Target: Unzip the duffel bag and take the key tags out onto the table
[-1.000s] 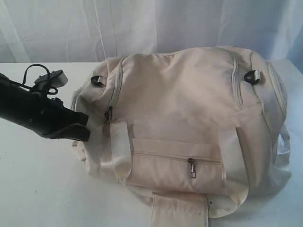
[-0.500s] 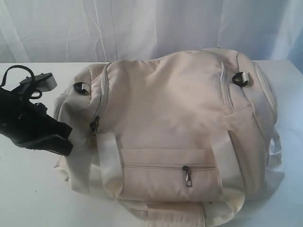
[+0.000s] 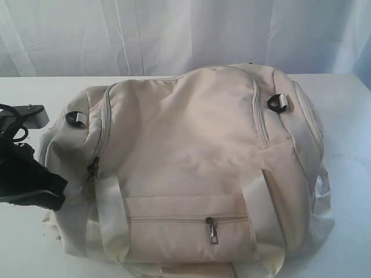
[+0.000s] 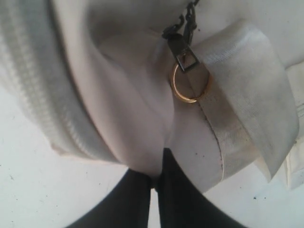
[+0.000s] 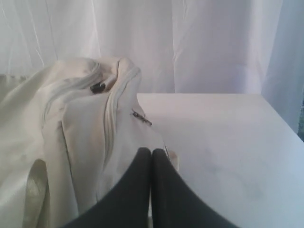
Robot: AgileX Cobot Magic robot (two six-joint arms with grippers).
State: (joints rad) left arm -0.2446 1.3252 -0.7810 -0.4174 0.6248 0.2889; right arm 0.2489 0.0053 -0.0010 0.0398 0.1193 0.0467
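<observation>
The cream duffel bag (image 3: 185, 150) lies on the white table (image 3: 23, 249) with all its zippers closed. My left gripper (image 3: 55, 194) is at the bag's left end, shut on a fold of the bag's fabric (image 4: 142, 142). Just beyond the pinch, a dark zipper pull (image 4: 183, 50) with a gold ring (image 4: 187, 85) lies against a webbing strap (image 4: 247, 95). My right gripper (image 5: 151, 153) is shut on nothing, beside the bag's other end (image 5: 80, 128), and is out of the exterior view. The key tags are hidden.
The front pocket's zipper pull (image 3: 213, 230) hangs near the bag's front edge. A white curtain (image 3: 174, 35) runs behind the table. Bare tabletop (image 5: 223, 137) lies to the right of the bag. The table's right edge (image 5: 285, 123) is close by.
The bag has slid to the left and a little toward the front, pulled by my left gripper, which has drawn back to the left edge of the view. The right gripper stays shut.
</observation>
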